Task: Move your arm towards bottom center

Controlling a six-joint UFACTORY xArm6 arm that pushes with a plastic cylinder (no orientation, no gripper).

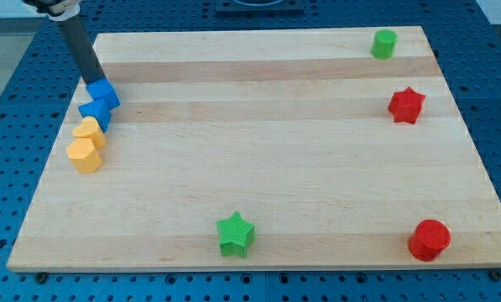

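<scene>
My tip [94, 82] is at the view's upper left, near the board's left edge. It touches the top of a blue cube [105, 93]. Just below the cube lies a second blue block [94, 112], shape unclear. Below that sit a yellow block [90, 131] and a yellow hexagonal block [84, 156], packed in a slanted column. A green star [235, 234] lies near the view's bottom centre, far from my tip.
A green cylinder [384, 43] stands at the top right. A red star [406, 105] lies at the right. A red cylinder [429, 240] stands at the bottom right. The wooden board [258, 143] lies on a blue perforated table [7, 126].
</scene>
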